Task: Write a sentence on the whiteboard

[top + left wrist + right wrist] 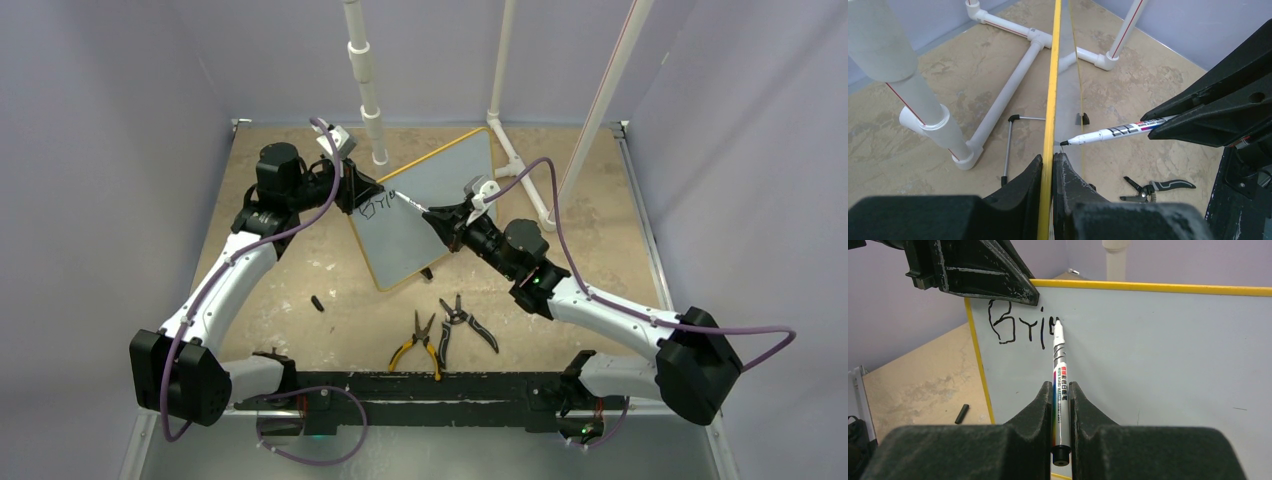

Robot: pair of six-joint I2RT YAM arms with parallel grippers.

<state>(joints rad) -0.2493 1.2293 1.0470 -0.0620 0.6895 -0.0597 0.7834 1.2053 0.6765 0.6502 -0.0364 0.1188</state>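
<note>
The whiteboard (425, 205) with its yellow rim (1148, 287) stands propped up and tilted. My left gripper (1048, 162) is shut on its upper left edge (1050, 100). My right gripper (1061, 390) is shut on a white marker (1060, 365); its black tip touches the board just right of the writing. The sentence (1018, 327) reads "Byi" plus a started stroke, in black near the top left corner; from above it shows as a small scribble (378, 205). In the left wrist view the marker (1118, 132) meets the board edge-on.
A small black marker cap (318, 303) lies on the tan table left of the board. Yellow-handled pliers (415, 345) and black-handled cutters (462, 320) lie near the front. A white PVC pipe frame (515, 150) stands behind the board, with an upright pipe (368, 90).
</note>
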